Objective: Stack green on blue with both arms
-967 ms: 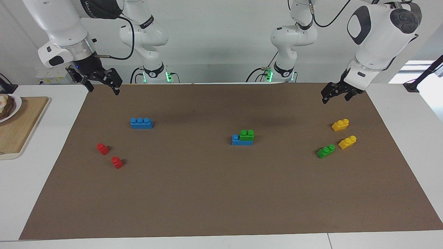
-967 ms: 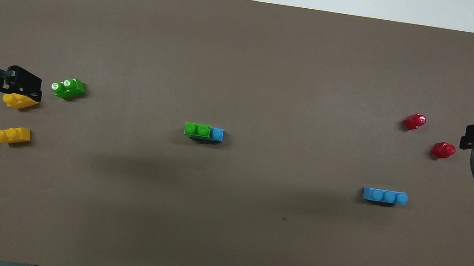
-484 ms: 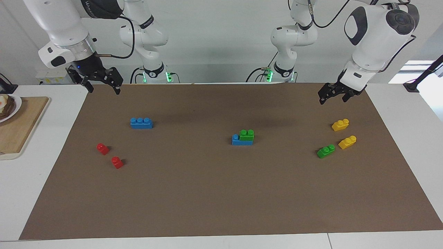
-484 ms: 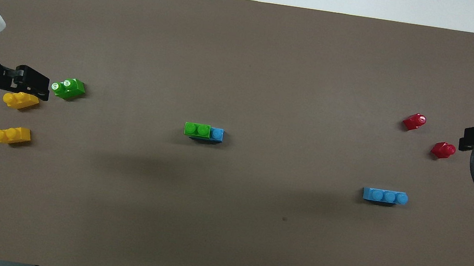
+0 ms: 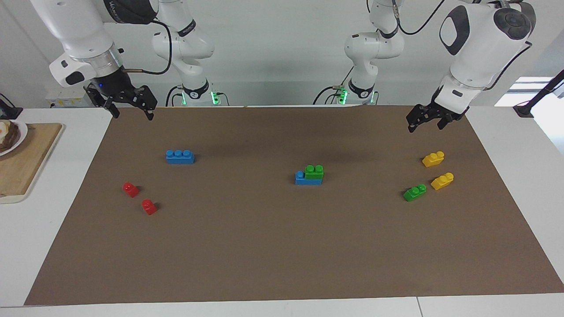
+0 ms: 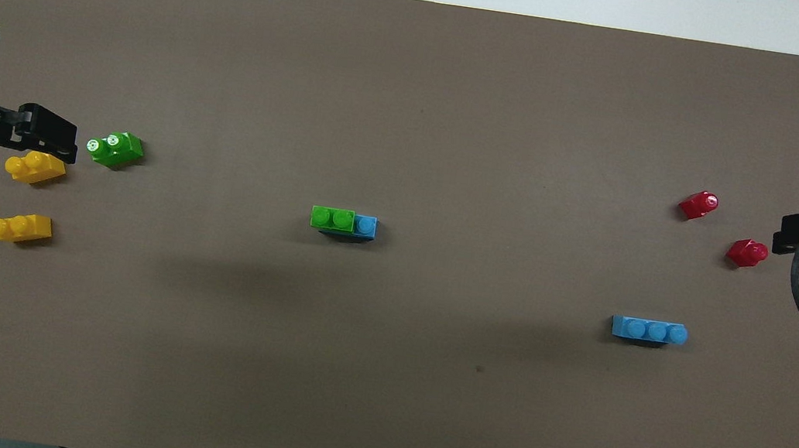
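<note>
Stacked pair: a green brick [image 5: 314,171] sits on a blue brick [image 5: 302,178] near the middle of the brown mat [image 5: 282,246], covering two of its studs and leaving one bare at the end toward the right arm
Loose blue brick [image 5: 180,156]: flat on the mat toward the right arm's end, nearer to the robots than the two red bricks [image 5: 131,189]
Loose green brick [image 5: 415,192]: on the mat toward the left arm's end, just beside one of two yellow bricks [image 5: 442,181]
Left claw [image 5: 426,123]: raised about midway between the mat's front and back, above the yellow bricks' end; fingers look spread, holding nothing, though the angle is poor
Right claw [image 5: 131,111]: raised over the middle of the mat's edge at its own end, fingers apart and empty
Desk [image 5: 524,145]: white, with a wooden board [image 5: 26,158] and a plate at the right arm's end
</note>
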`<state>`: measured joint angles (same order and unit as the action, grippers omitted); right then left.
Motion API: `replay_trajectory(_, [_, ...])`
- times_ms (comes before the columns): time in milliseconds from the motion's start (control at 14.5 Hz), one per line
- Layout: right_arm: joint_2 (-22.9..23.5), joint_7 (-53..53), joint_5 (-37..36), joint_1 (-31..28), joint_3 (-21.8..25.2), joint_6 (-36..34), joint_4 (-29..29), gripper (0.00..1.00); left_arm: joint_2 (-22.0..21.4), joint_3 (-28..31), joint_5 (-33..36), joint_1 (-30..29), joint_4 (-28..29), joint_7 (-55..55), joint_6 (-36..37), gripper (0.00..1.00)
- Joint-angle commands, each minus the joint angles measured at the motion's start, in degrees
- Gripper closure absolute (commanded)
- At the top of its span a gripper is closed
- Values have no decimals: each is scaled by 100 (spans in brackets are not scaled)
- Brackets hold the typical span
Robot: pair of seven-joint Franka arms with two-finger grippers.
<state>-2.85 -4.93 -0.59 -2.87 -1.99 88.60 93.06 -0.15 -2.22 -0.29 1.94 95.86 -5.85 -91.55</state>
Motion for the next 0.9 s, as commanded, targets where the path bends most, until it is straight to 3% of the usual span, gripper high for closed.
replay_trajectory(0, [-84, 150, -143, -56, -65, 61, 107, 0, 112, 108, -33, 122, -287, 67, 67, 0])
replay_trajectory(829, [-84, 150, -143, -47, -65, 61, 107, 0, 77, 117, 169, 113, -358, 243, 163, 0])
